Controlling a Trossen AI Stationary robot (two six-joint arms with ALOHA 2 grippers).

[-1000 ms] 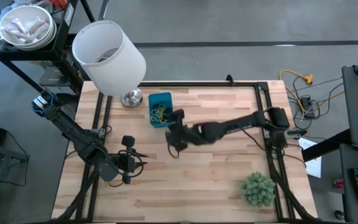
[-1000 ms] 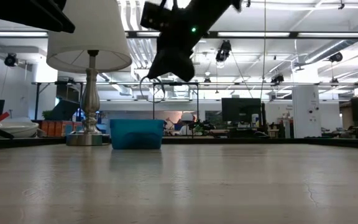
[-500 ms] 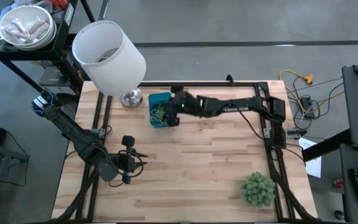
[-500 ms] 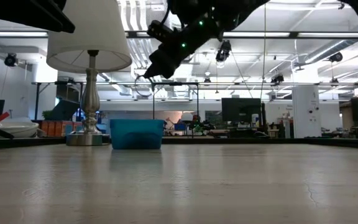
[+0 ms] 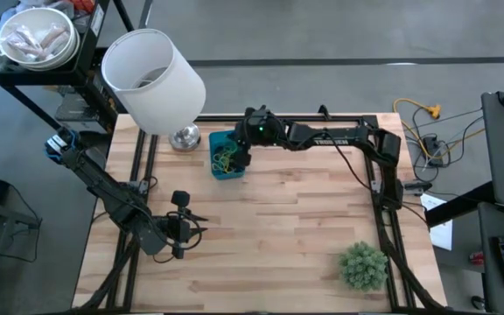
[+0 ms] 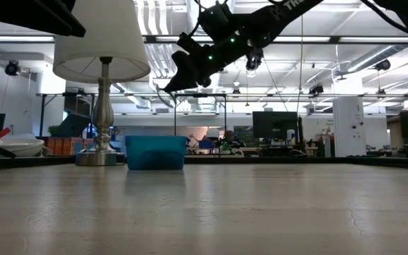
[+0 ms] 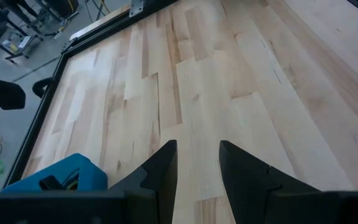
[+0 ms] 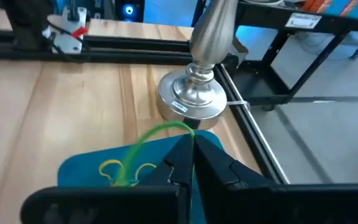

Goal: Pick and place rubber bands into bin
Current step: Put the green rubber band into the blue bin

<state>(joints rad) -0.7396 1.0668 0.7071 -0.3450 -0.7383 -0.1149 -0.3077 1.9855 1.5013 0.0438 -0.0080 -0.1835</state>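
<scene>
The blue bin (image 5: 226, 155) stands on the table near its far edge, beside the lamp base, with yellow and green rubber bands (image 5: 224, 160) inside it. My right gripper (image 8: 193, 142) hovers over the bin (image 8: 98, 171), shut on one green rubber band (image 8: 143, 144). In the low view it (image 6: 168, 86) stands well above the bin (image 6: 156, 152). My left gripper (image 7: 197, 163) waits open over bare wood at the table's near left (image 5: 199, 224), with nothing between its fingers. My right gripper pinches one end of the green band's loop (image 8: 186, 129) between its two fingertips. The fingers slant downward from the table's right. The band is lifted and arcs out from the tips, drooping slack toward the bin's inside (image 8: 126, 177). Whether its lower end touches the bands there I cannot tell.
A lamp with a big white shade (image 5: 151, 77) and a metal base (image 5: 185, 138) stands just left of the bin. A bushy green plant (image 5: 363, 265) sits at the near right corner. Black rails (image 5: 383, 210) frame the table. Bare wood spans the middle.
My right gripper, still shut on the green band, has swung from over the table's middle toward the far edge and come over the bin, rolling its wrist on the way. The band has travelled with it, dangling below the fingertips.
</scene>
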